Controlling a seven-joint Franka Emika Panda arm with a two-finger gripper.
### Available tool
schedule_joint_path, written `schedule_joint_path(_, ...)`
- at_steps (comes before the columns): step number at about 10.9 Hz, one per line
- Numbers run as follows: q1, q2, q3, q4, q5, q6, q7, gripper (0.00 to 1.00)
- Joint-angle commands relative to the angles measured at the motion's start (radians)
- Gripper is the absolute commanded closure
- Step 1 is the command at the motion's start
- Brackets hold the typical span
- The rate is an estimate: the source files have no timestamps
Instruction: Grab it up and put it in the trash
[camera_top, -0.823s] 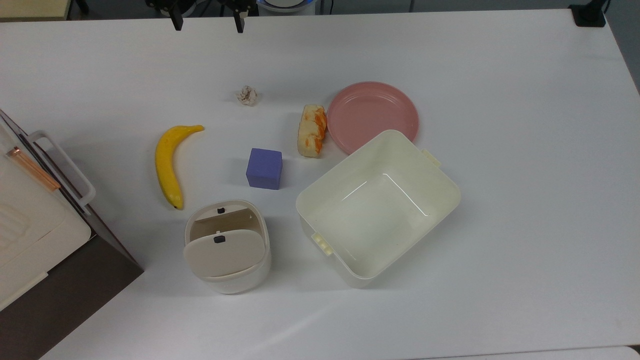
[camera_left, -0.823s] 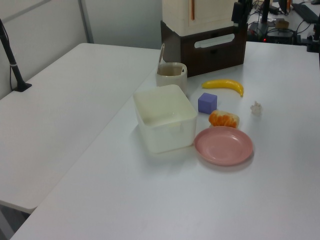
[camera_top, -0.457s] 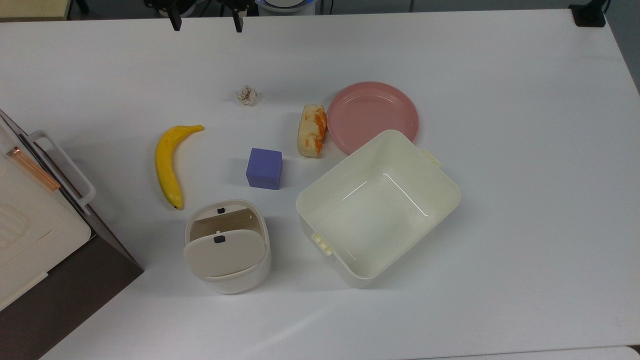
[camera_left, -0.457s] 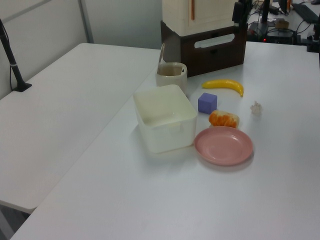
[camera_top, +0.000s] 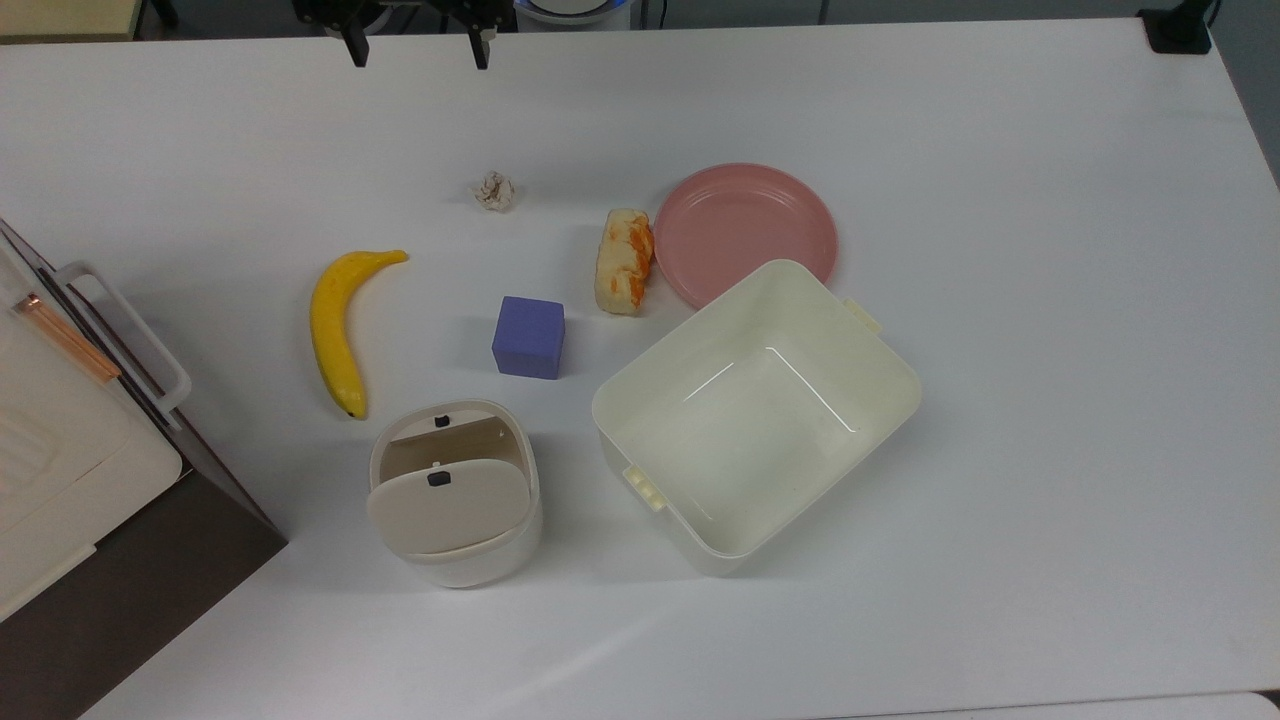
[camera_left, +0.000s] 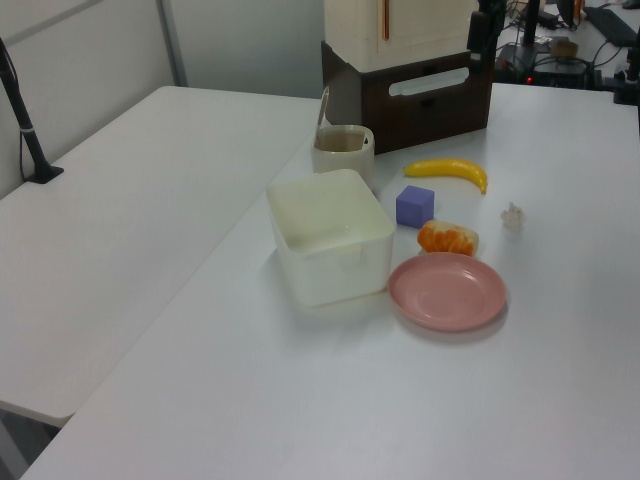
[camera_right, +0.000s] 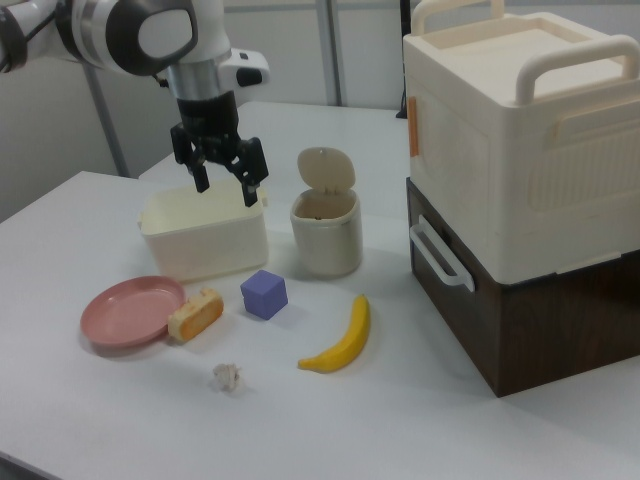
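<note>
- White worktop (camera_top: 1000, 200): paper ball (camera_top: 494, 190) sits at 12 o'clock from purple cube (camera_top: 529, 337).
- Hand (camera_right: 223, 178) wide open, holds nothing.
- Go straight down over ball, squeeze softly, then to bin (camera_top: 455, 492).

The top view looks straight down from high over the white table (camera_top: 1000, 200), the gripper (camera_top: 417, 48) at its upper edge. The left view stands high at the plate-and-box end of the table, to the side of the gripper (camera_left: 486, 30) — looking toward it. The right view sits nearer, looking at a slant from the gripper's own side (all three share the table).
</note>
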Motion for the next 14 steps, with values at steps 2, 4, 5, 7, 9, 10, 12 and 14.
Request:
schedule_joint_path(2,0.056,-0.139,-0.021,-0.256,0.002,0.161,-0.019,0.0)
schedule_joint_path(4,0.089,-0.19,-0.024,-0.393,-0.009,0.293,-0.009,0.0)
schedule_joint_path(5,0.109,-0.194,-0.025,-0.442,-0.012,0.336,-0.009,0.0)
schedule_joint_path(7,0.116,-0.202,-0.03,-0.525,-0.012,0.464,-0.008,0.0)
schedule_joint_path(9,0.114,-0.213,-0.03,-0.599,-0.036,0.512,-0.009,0.0)
schedule_joint_path(10,0.117,-0.21,-0.03,-0.622,-0.071,0.522,-0.009,0.0)
schedule_joint_path(12,0.134,-0.216,-0.03,-0.688,-0.124,0.542,-0.011,0.0)
schedule_joint_path(14,0.139,-0.21,-0.03,-0.714,-0.171,0.541,-0.011,0.0)
